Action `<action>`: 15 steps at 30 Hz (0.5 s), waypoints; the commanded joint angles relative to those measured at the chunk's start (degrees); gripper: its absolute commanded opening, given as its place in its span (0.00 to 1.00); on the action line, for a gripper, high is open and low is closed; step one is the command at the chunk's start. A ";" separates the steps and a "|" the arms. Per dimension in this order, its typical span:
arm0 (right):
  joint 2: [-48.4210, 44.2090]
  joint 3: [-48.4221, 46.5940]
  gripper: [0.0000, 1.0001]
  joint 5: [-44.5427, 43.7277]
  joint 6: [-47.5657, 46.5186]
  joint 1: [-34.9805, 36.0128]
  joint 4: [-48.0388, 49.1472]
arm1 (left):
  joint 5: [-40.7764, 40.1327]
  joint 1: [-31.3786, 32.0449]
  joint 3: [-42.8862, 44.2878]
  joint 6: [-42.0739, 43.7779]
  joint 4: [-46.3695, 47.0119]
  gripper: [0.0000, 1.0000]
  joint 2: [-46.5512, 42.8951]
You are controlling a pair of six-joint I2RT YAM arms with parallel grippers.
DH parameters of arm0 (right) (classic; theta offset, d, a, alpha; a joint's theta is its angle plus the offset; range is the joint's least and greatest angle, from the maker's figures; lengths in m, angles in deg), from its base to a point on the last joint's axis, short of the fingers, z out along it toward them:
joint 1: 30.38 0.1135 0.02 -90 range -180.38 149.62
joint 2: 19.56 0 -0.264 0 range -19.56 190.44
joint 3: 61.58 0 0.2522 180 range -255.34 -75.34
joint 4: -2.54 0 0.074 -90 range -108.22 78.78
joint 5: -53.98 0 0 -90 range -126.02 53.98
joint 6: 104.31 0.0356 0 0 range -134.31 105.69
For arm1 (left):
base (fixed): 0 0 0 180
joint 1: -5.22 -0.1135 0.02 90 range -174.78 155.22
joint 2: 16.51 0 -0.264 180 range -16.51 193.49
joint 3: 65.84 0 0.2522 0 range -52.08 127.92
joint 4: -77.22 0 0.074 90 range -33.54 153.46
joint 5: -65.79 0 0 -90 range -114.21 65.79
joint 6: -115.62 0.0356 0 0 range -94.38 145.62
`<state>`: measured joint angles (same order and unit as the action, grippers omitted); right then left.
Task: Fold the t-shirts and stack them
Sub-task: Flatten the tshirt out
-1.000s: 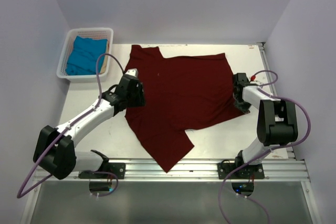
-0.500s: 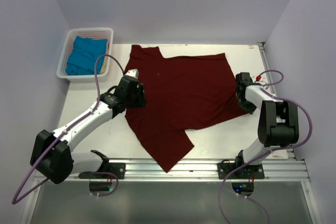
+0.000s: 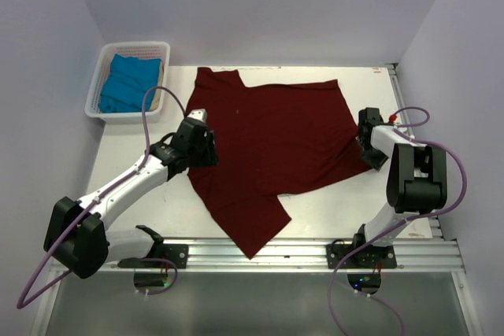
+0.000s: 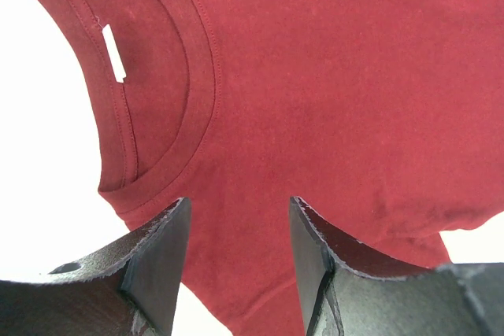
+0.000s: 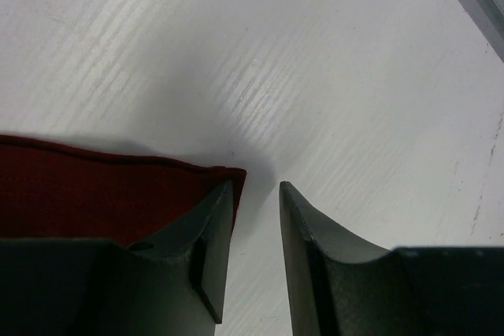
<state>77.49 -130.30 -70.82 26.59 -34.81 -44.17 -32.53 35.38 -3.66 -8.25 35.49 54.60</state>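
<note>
Shirt, dark red, lies spread but skewed on table. Left gripper hovers over cloth just below collar, fingers spread, nothing held. Right gripper at hem corner, fingers slightly apart, corner beside them, not pinched. Cloth looks thin, limp, light; best pinched at corners. 1 blue shirt in basket.

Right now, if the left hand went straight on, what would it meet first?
The maroon t-shirt: the open left hand points at cloth just beside the collar. The gap to it is unclear.
</note>
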 commanded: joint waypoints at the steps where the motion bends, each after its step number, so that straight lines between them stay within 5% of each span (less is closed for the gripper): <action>1: -0.55 -0.41 0.33 0.18 0.40 -0.23 1.66 | -0.12 0.35 -0.52 -0.41 0.46 0.57 -1.24; 12: 0.06 -0.50 0.00 0.88 -1.09 -0.58 2.71 | -1.00 0.35 -0.87 0.56 -0.16 0.55 -1.59; 15: -0.02 -0.41 0.00 0.97 -1.27 -0.58 3.07 | -1.18 0.43 -1.23 0.64 -0.25 0.54 -1.76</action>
<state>77.58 -130.30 -69.45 25.50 -34.96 -42.73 -32.64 35.38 -4.20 -8.20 35.38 54.51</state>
